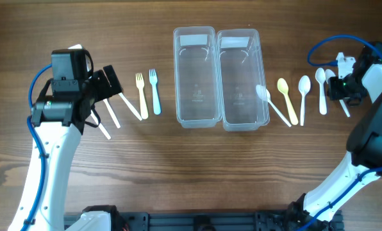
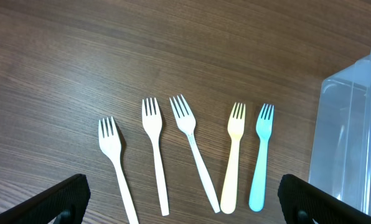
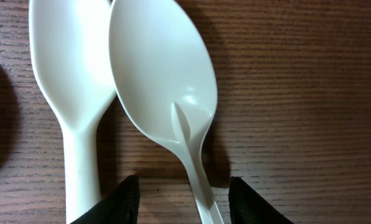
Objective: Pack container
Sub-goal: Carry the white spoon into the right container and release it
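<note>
Fingers straddle white spoon, bowl pointing away.

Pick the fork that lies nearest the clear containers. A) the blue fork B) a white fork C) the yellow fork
A: in the left wrist view the blue fork ends the row, right beside the clear container, with the yellow fork on its other side.
</note>
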Available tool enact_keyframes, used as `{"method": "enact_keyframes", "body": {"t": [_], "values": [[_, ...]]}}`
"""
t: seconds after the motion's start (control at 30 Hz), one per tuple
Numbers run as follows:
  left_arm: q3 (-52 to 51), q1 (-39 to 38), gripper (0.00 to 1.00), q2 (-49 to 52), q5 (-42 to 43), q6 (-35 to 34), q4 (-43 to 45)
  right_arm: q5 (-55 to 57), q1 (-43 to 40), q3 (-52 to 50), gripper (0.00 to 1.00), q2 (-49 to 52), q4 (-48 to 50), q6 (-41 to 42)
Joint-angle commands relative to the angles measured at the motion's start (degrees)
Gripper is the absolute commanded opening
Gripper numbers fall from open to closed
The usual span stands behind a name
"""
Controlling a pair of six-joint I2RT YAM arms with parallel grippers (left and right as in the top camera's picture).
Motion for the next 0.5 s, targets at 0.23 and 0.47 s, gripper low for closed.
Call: {"method": "enact_keyframes", "body": {"t": [0.23, 0.47], "values": [[1.2, 0.4, 1.00, 0.2, 0.1, 0.7, 0.1, 0.9, 0.2, 0.7, 0.09, 2.6, 2.0, 10.1], [1.2, 0.4, 1.00, 0.2, 0.1, 0.7, 0.1, 0.9, 0.2, 0.8, 0.04, 0.7, -1.9, 17.0]]}}
